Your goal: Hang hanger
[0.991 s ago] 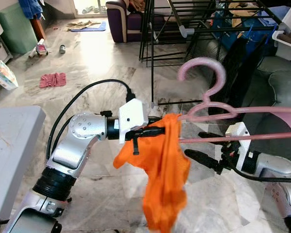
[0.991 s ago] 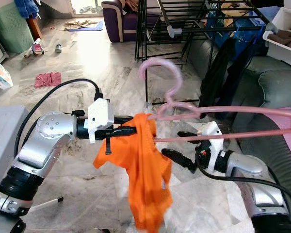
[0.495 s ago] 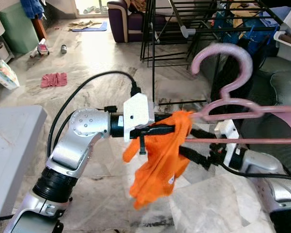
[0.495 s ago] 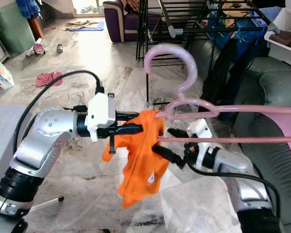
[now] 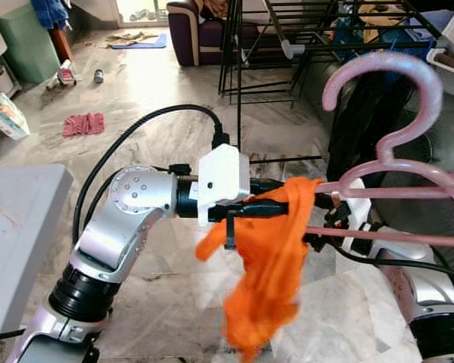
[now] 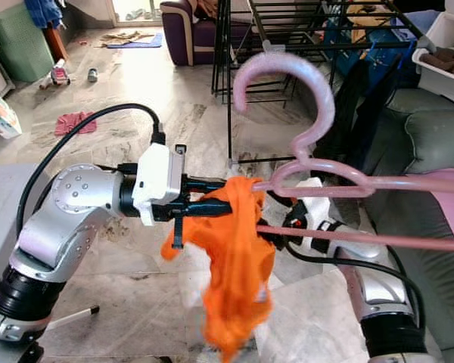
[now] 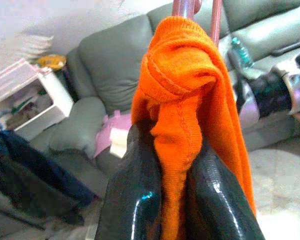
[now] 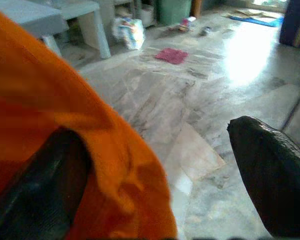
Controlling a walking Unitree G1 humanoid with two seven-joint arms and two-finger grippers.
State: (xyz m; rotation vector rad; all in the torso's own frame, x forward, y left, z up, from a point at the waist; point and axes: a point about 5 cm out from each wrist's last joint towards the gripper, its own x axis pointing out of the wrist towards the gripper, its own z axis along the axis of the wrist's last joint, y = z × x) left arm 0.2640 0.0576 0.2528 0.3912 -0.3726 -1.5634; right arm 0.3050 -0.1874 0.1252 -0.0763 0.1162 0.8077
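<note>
Pink plastic hanger [image 5: 393, 155] hangs in mid-air before the black drying rack [image 6: 287, 30], an orange garment [image 5: 276, 265] draped at its end — left claw [image 7: 177, 165] clenched on that cloth, right claw [image 8: 155, 185] released just beside it.

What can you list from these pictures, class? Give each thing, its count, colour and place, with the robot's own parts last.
Hanger: one, pink, held up before the robot.
Garment: one, orange, draped over the hanger's end.
Drying rack: one, black, behind the hanger.
Sofa: one, grey-green, on the robot's right.
Armchair: one, dark purple, far back.
Cloth: one, red, on the marble floor.
Table: one, grey, at the left.
Left pincer: black, shut on the garment.
Right pincer: black, open, one finger against the garment.
</note>
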